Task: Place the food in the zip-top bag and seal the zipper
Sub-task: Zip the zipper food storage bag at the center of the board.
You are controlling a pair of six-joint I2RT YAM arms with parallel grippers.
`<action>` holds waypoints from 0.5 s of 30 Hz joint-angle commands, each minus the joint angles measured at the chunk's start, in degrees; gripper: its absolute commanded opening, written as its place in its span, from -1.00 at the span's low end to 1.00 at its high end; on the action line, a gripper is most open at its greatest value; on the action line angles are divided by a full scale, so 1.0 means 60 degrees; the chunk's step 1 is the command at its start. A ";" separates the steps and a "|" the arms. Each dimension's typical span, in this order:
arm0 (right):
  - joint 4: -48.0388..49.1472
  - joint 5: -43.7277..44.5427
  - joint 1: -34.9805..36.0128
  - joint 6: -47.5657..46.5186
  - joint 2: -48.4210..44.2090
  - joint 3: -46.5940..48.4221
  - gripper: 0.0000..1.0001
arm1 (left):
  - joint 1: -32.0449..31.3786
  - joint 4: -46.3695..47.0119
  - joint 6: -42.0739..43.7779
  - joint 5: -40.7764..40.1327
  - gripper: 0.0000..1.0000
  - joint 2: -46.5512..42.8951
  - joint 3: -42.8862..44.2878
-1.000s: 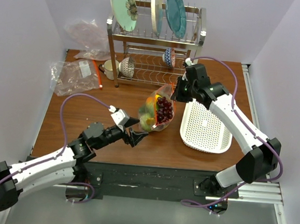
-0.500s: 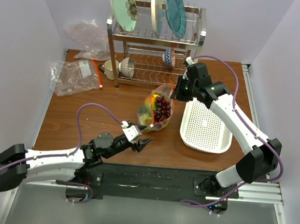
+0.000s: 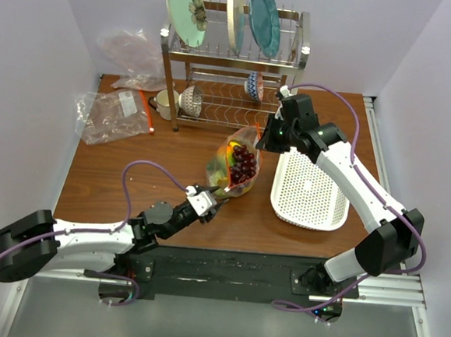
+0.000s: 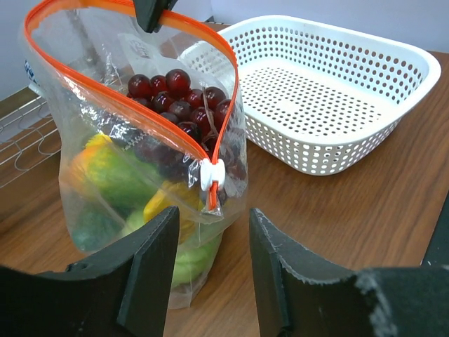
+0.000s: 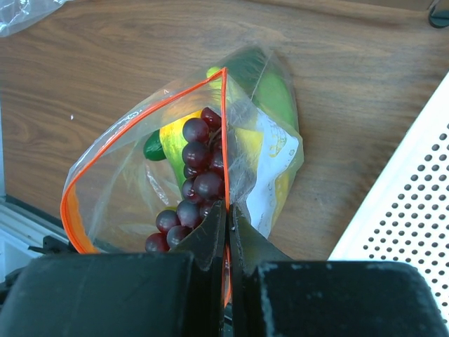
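The zip-top bag (image 3: 233, 167) stands on the table with its mouth gaping. The food is inside it: dark grapes (image 4: 177, 95) on top, green and yellow pieces (image 4: 116, 179) below. My right gripper (image 5: 226, 210) is shut on the orange zipper (image 5: 224, 126) at the bag's far end and holds it up. My left gripper (image 4: 214, 221) is low at the bag's near end, open, with nothing between its fingers. The white slider (image 4: 212, 173) sits just ahead of its gap. In the top view the left gripper (image 3: 215, 205) points at the bag's near corner.
An empty white mesh basket (image 3: 309, 192) lies right of the bag, close to it. A dish rack (image 3: 233, 75) with plates stands behind. A clear bag with a pale label (image 3: 116, 113) and another crumpled bag (image 3: 129, 52) lie at the back left.
My left arm has dropped lower and turned, its gripper ending near the bag's near corner with narrower jaws. The right gripper and the bag have barely shifted.
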 commanded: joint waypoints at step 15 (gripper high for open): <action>0.0142 -0.0336 -0.0046 0.0174 -0.0593 0.0197 -1.00 | -0.0039 0.0742 0.0204 -0.0542 -0.43 0.0497 0.0503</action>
